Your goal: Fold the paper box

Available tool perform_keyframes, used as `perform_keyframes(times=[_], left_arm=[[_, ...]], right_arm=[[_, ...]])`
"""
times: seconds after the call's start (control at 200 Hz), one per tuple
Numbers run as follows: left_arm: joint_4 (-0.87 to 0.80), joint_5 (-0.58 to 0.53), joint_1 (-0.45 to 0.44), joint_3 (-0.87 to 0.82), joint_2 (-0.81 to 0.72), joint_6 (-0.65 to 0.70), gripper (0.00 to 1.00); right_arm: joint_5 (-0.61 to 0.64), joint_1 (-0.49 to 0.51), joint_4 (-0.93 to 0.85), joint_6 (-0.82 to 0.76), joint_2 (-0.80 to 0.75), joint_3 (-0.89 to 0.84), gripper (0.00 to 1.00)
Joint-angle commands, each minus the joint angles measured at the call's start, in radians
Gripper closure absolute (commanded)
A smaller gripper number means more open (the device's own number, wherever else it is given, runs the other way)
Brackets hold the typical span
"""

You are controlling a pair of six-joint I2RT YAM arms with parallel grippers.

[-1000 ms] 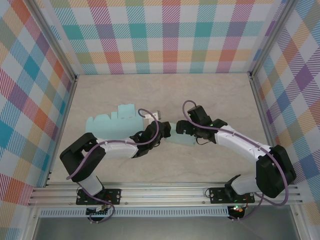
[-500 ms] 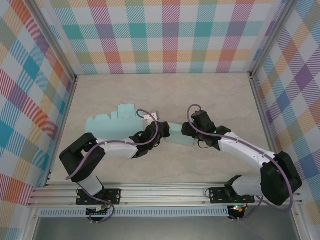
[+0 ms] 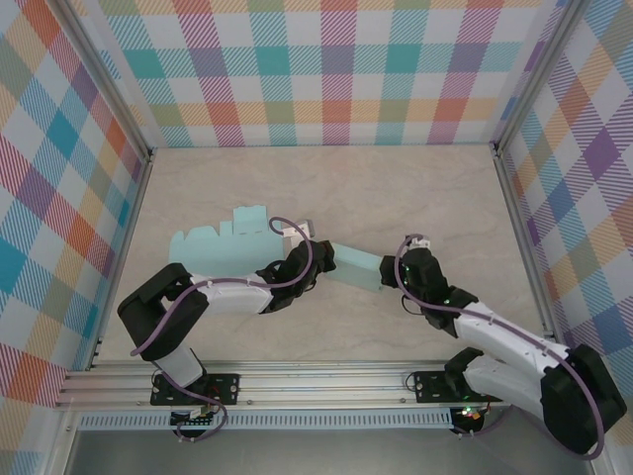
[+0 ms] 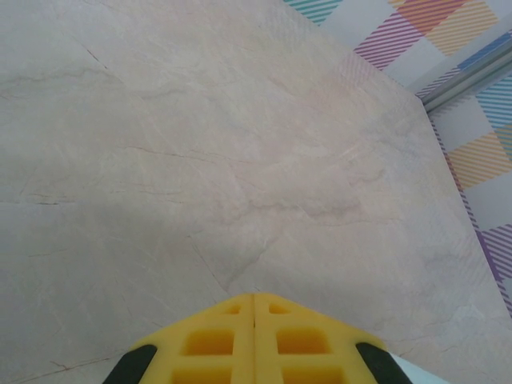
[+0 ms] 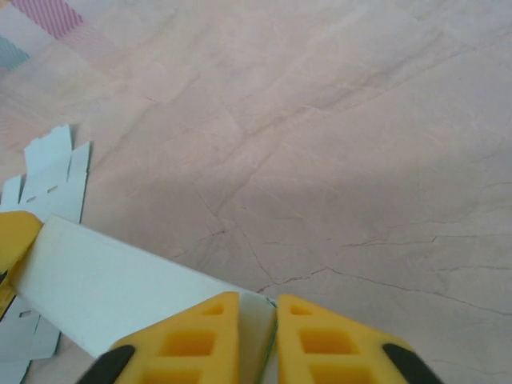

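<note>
The paper box (image 3: 223,242) is a pale mint carton, and its left part lies flat on the table. One long panel (image 5: 120,288) is raised off the table and spans between my two grippers. My right gripper (image 3: 391,272) is shut on the panel's right end, and the paper edge shows between its yellow fingers (image 5: 256,308). My left gripper (image 3: 321,259) is shut at the panel's other end. Its fingertips (image 4: 254,312) meet tightly, with a sliver of box beside them (image 4: 410,370). One left fingertip (image 5: 12,236) covers the panel's far end.
The marble-patterned table (image 3: 376,188) has free room at the back and right. Plaid walls with aluminium posts (image 3: 514,198) close three sides. The arms' mounting rail (image 3: 326,381) runs along the near edge.
My right gripper slid right along the raised panel to its end and closed from wide open onto it. The left gripper stayed in place and shut.
</note>
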Motion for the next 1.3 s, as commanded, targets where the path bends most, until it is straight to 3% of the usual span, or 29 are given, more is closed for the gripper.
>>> perform_keyframes(times=[0.0,0.15,0.27,0.65,0.83,1.04,1.145,1.295], left_arm=[[-0.3,0.062,-0.019,-0.062,0.086,-0.01,0.94],[-0.297,0.066,-0.019,-0.058,0.095,-0.013,0.94],[-0.299,0.061,-0.019,-0.058,0.08,-0.007,0.94],[-0.39,0.063,-0.019,0.068,0.009,0.098,0.88],[-0.428,0.051,-0.02,0.119,-0.034,0.143,0.77],[-0.494,0.012,-0.019,0.147,-0.115,0.177,0.56],[-0.544,-0.036,-0.01,0.15,-0.173,0.178,0.44],[-0.593,-0.091,0.02,0.119,-0.289,0.177,0.31]], right_arm=[[-0.085,0.017,-0.02,-0.04,-0.022,-0.089,0.9],[-0.102,0.018,0.009,-0.06,-0.06,-0.13,0.92],[-0.096,0.018,-0.037,-0.067,-0.077,-0.114,0.78],[-0.099,0.015,-0.299,-0.247,-0.052,0.172,0.53],[-0.156,0.014,-0.42,-0.392,-0.01,0.311,0.35],[-0.256,0.015,-0.544,-0.556,0.075,0.424,0.0],[-0.306,0.016,-0.575,-0.619,0.13,0.475,0.0],[-0.284,0.018,-0.6,-0.708,0.206,0.538,0.0]])
